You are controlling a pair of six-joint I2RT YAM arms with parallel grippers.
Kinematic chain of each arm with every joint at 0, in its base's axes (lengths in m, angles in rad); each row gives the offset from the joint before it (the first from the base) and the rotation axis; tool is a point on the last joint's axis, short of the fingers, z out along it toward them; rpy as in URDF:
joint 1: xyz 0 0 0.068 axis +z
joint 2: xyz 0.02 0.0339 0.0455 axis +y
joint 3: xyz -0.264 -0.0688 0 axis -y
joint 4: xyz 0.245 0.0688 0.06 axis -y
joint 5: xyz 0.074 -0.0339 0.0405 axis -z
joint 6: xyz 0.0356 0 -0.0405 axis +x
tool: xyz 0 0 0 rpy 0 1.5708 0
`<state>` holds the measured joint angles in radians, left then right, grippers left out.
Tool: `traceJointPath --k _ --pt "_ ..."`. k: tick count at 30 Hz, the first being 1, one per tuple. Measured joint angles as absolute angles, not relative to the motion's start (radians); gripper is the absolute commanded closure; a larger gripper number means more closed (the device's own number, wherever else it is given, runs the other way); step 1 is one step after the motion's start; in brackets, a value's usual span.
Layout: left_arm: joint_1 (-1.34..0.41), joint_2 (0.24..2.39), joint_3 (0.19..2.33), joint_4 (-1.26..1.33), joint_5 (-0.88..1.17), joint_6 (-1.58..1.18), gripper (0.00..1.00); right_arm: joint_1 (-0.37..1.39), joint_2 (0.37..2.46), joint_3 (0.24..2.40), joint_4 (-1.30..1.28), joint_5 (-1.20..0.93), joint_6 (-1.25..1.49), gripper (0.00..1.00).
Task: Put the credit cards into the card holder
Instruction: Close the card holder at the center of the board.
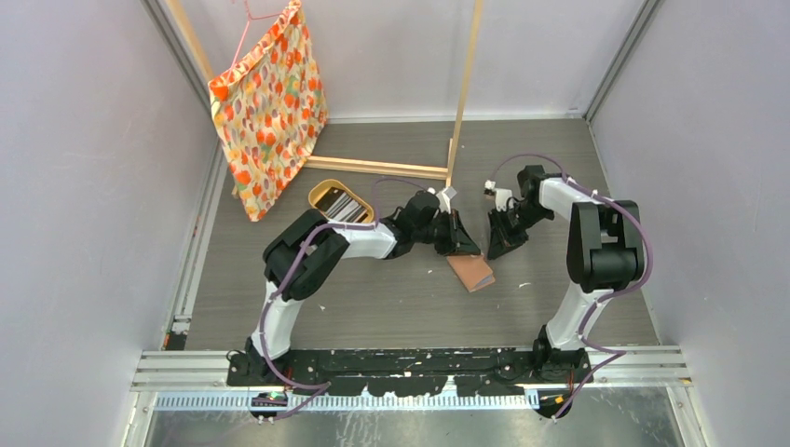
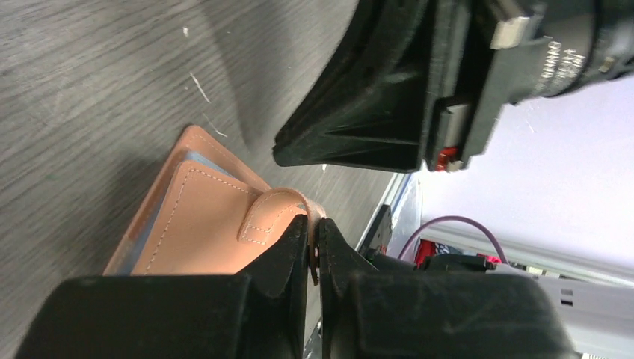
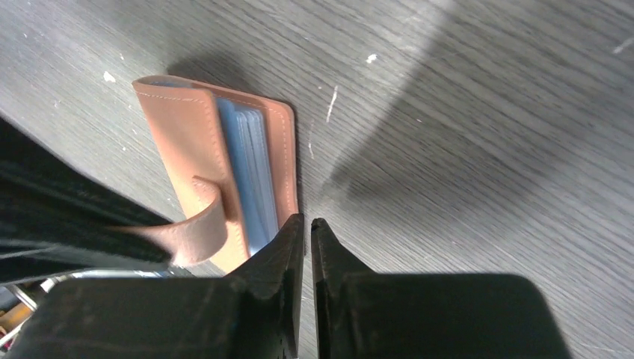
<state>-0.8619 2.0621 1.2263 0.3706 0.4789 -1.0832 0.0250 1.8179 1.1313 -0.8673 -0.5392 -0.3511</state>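
- Grey wood-grain table (image 1: 391,307), white-flecked, between pale lilac walls (image 1: 84,186).
- Card holder (image 3: 187,142), stitched salmon-brown leather with glossy bluish pockets, lies mid-table.
- Left gripper (image 2: 314,232) clenched on its snap tab (image 2: 273,213); right gripper (image 3: 306,224) nearly closed on nothing, just beside its edge.
- Credit cards (image 1: 345,207) sit in an oval tan tray (image 1: 317,194); floral bag (image 1: 270,102) hangs behind.

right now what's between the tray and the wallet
The left pincer, pinching the tab of the wallet, and its wrist fill that stretch; seen in the top view.

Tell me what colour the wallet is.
Salmon-brown card holder, clearest in the right wrist view.
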Motion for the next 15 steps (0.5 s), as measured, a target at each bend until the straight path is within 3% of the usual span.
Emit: traceJointPath --k 5,8,15 --pt "-0.868 2.100 1.253 0.349 0.462 -1.081 0.51 -0.023 1.818 1.131 -0.860 -0.532 -0.336 0.87" --pt "-0.868 2.091 1.292 0.275 0.432 -1.019 0.37 -0.056 1.818 1.131 -0.860 -0.542 -0.336 0.84" --pt "-0.868 1.847 1.308 0.052 0.319 -0.810 0.32 -0.070 1.769 1.131 -0.901 -0.670 -0.391 0.67"
